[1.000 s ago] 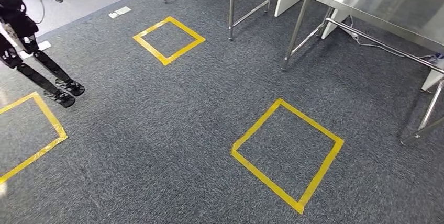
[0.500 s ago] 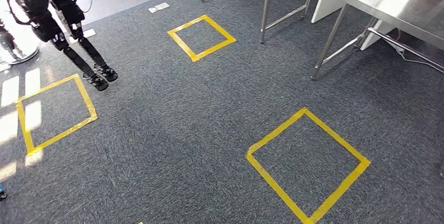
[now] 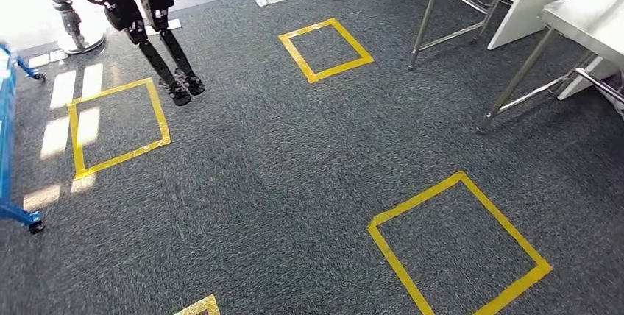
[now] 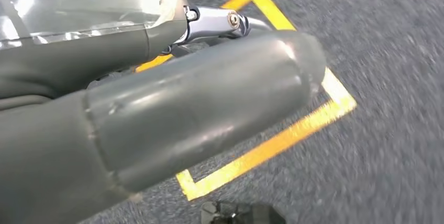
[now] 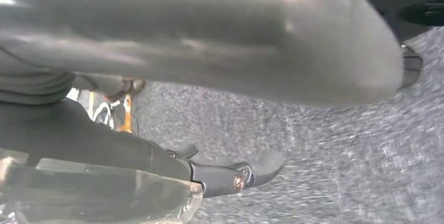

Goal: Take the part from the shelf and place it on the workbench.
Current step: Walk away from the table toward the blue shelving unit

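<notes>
You're mid-walk over the grey carpet floor (image 3: 250,182), so start at the left of the head view: a blue frame (image 3: 6,146) on a caster, probably the shelf side, though I can't confirm that. Next, another robot's dark legs (image 3: 165,50) stand beside a yellow tape square (image 3: 118,127). A second tape square (image 3: 325,50) lies further on, and a third (image 3: 456,245) sits nearest you. At the far right, steel legs carry the table (image 3: 589,13), its top smooth and brushed-looking.

The left hand (image 4: 173,114) has its thick grey thumb across the wrist view; clear, crinkly plastic wrap (image 4: 89,4) lies against its fingers. Whether it grips anything, I can't tell. Same for the right hand (image 5: 209,41): glossy plastic film (image 5: 99,192) by the dark fingers, grip unclear. The part itself I can't make out; it may be inside that wrap.

My read: you're travelling between stations. Do it well by keeping steps short on the nubby carpet, arms quiet at your sides, and squaring up inside a tape mark before reaching.
</notes>
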